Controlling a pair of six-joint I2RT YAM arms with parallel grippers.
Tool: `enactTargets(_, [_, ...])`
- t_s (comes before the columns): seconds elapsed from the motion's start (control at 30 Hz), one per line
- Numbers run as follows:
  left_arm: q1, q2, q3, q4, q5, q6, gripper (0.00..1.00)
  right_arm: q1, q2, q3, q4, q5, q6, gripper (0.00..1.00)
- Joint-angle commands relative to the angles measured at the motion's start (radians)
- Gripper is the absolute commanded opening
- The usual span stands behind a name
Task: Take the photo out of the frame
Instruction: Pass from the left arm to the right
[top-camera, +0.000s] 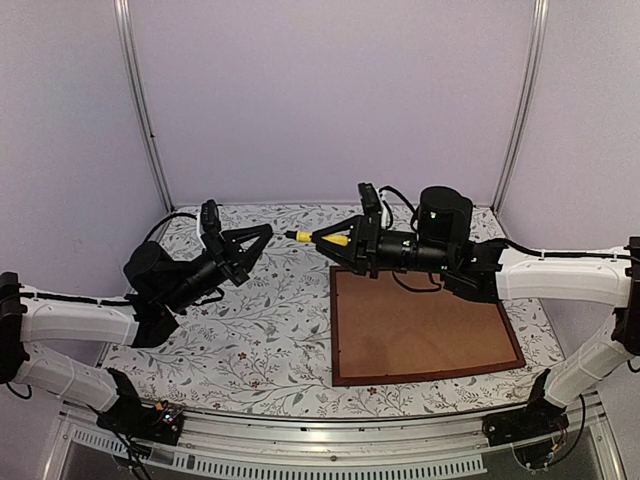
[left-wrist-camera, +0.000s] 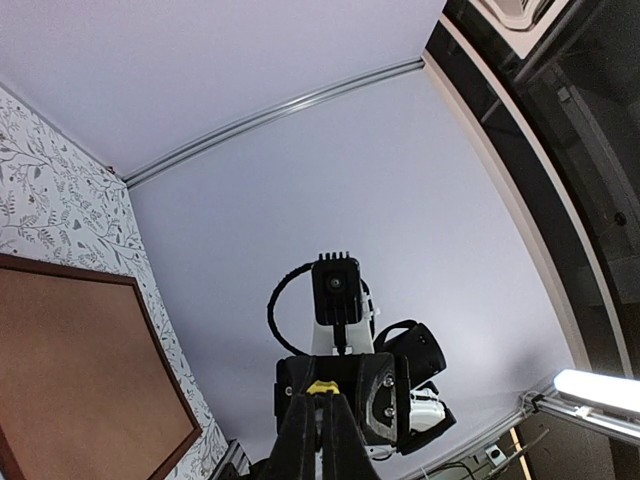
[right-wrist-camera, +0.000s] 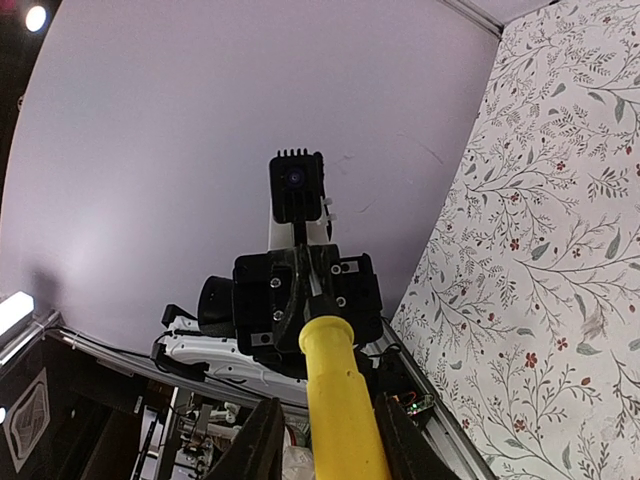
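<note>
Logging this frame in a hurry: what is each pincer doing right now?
Left pincer: shut, holding a tool by its thin metal shaft.
Right pincer: closing on the tool's yellow plastic handle.

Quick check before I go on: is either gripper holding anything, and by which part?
Right gripper is closing around a tool's yellow handle, not yet gripping it, with the tip jutting forward. Left gripper is shut and holds the tool by its thin metal shaft.

left claw, narrow gap, right claw, tool
</note>
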Motion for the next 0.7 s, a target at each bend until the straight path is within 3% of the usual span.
enactTargets(0.0, [-0.013,-0.014,0.012,-0.006,-0.001,0.028,0.0,0.006,0.001,0.002,0.016,0.026,-0.008,0.32])
enactTargets(0.47, [-0.015,-0.019,0.007,-0.01,0.01,0.026,0.0,0.006,-0.002,0.005,0.008,0.027,-0.014,0.18])
enactTargets(0.67, [-0.015,-0.022,0.01,-0.019,0.012,0.025,0.0,0.005,0.001,0.008,-0.001,0.018,-0.02,0.06])
